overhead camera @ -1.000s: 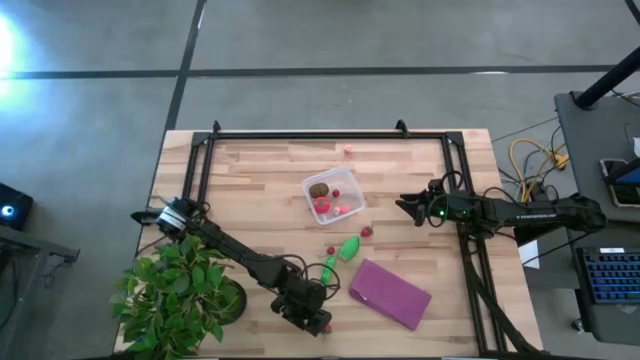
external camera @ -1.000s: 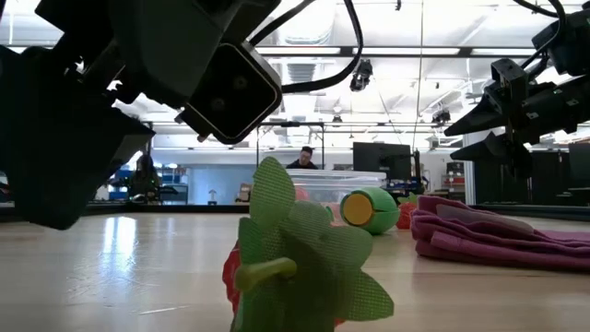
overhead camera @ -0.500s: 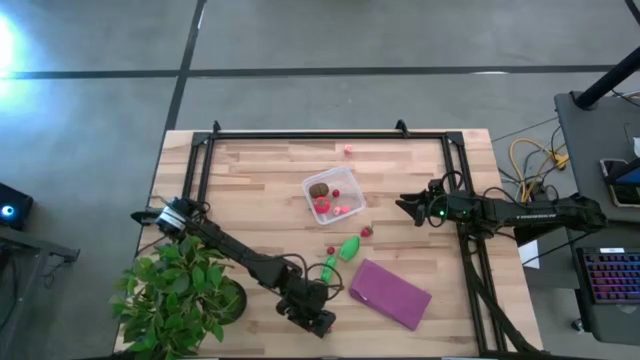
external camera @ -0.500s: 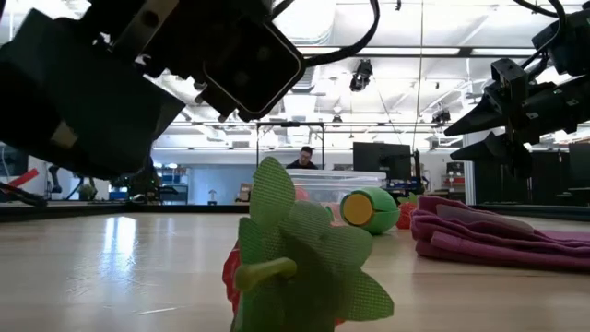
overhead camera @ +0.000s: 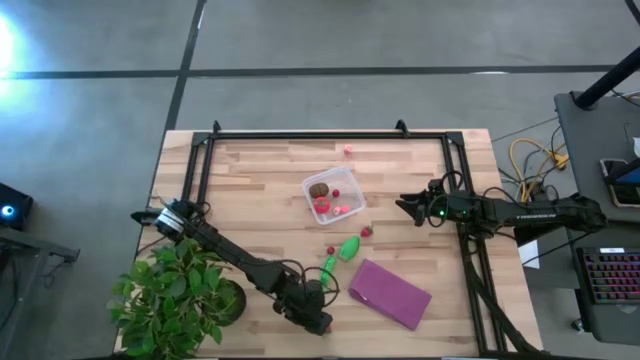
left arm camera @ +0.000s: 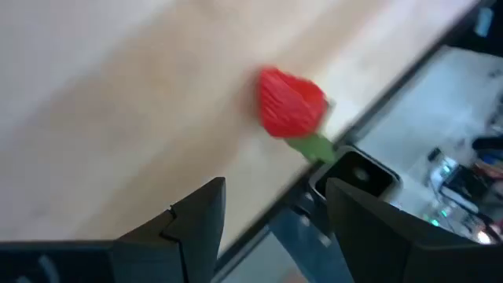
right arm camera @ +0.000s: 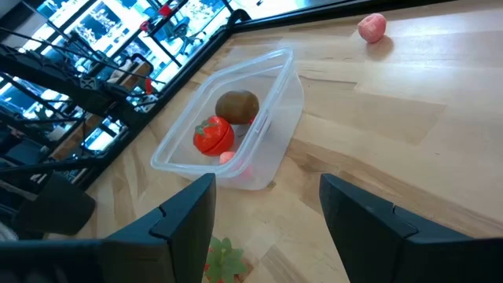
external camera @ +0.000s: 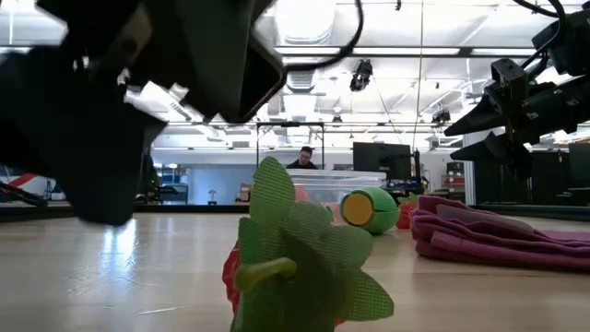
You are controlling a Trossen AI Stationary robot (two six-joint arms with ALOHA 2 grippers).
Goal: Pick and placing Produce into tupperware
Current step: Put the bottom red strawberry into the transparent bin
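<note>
The clear tupperware (overhead camera: pixel 333 197) (right arm camera: pixel 236 118) stands mid-table holding a brown ball (right arm camera: pixel 237 104), a red ball (right arm camera: pixel 214 135) and a pink piece. Two green pods (overhead camera: pixel 348 248) (overhead camera: pixel 329 268) lie nearer the near edge, with tiny red pieces (overhead camera: pixel 367 232) beside them. Another pink piece (right arm camera: pixel 372 27) lies toward the far edge. A red strawberry with a green leaf (left arm camera: pixel 291 102) (external camera: pixel 286 258) lies at the near edge. My left gripper (overhead camera: pixel 312 320) (left arm camera: pixel 275 216) is open with the strawberry just ahead of its fingers. My right gripper (overhead camera: pixel 405 205) (right arm camera: pixel 267 236) hovers open to the right of the tupperware.
A folded purple cloth (overhead camera: pixel 390 292) (external camera: pixel 498 235) lies near the near right corner. A leafy potted plant (overhead camera: pixel 180 300) stands at the near left corner beside my left arm. A black frame (overhead camera: pixel 330 133) borders the table. A camera housing (left arm camera: pixel 354 177) sits just past the near edge.
My left gripper has shifted a little toward the table's near edge and turned by the strawberry, staying open. The strawberry has stayed where it was.
</note>
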